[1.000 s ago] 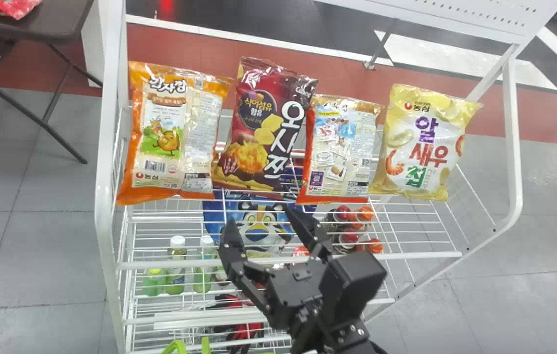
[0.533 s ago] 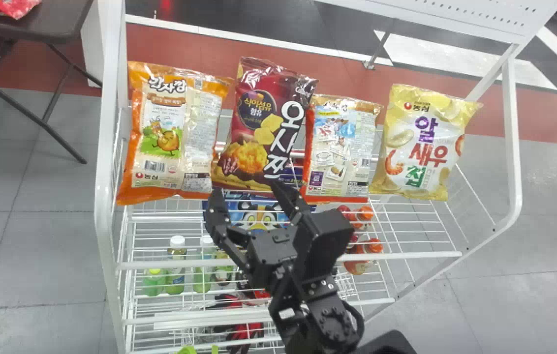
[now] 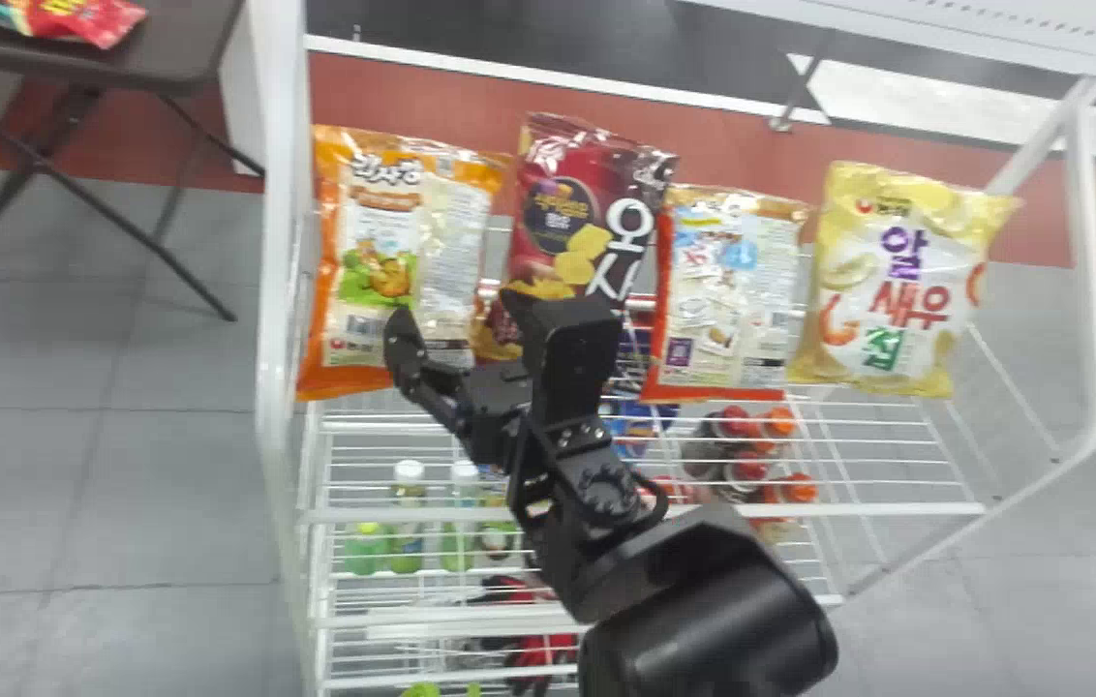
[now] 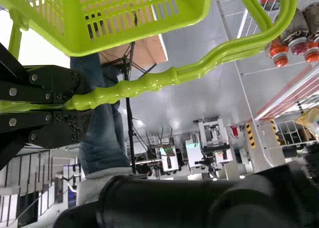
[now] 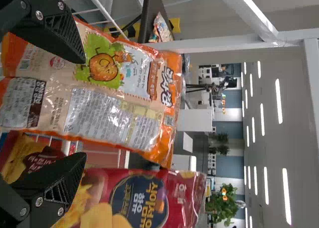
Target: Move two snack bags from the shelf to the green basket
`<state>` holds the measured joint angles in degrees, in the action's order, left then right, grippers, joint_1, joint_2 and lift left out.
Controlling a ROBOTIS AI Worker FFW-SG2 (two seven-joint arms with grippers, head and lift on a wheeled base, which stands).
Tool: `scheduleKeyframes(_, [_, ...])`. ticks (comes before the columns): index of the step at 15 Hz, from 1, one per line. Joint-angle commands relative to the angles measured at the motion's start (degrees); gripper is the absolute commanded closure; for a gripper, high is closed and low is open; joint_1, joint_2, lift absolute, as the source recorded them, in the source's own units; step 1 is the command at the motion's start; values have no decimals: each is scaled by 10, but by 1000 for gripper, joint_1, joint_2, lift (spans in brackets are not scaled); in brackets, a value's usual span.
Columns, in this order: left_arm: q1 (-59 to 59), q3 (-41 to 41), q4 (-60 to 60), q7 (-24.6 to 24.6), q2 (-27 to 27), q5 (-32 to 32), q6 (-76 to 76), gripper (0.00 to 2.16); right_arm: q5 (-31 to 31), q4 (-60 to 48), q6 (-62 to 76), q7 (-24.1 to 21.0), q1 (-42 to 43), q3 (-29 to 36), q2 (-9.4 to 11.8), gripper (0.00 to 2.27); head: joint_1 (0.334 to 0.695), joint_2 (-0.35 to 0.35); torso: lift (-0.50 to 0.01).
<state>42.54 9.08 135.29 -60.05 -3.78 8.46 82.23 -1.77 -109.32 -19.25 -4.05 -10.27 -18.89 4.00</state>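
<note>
Grey floor [image 3: 122, 465] surrounds the shelf [image 3: 280, 290]; the right claw [image 3: 456, 312], fingers apart, has swung forward-left to its orange bag [image 3: 383, 208], likely lining up a pick; left claw [image 4: 87, 104] clamps the basket [image 4: 134, 37]

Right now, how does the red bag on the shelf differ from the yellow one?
The red bag is dark red with brown, while the yellow bag is pale yellow and white. The red bag looks narrower, the yellow bag wider. In the head view, the right gripper hides part of the red bag; the yellow bag is uncovered. Both show their printed fronts.
</note>
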Motion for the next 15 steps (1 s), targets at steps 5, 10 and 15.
scheduleKeyframes(5, [-5,-24,2,-9,-10,31,-4,2054,12,56,-51,0,73,-26,-34,178,695,-115,-16])
scheduleKeyframes(10, [-5,-36,8,-16,-17,52,-4,2054,9,73,-125,29,97,-27,-36,2051,695,-66,-16])
scheduleKeyframes(15, [-4,-36,8,-14,-16,53,-5,2054,26,17,-106,33,62,-32,-20,2246,695,-53,-16])
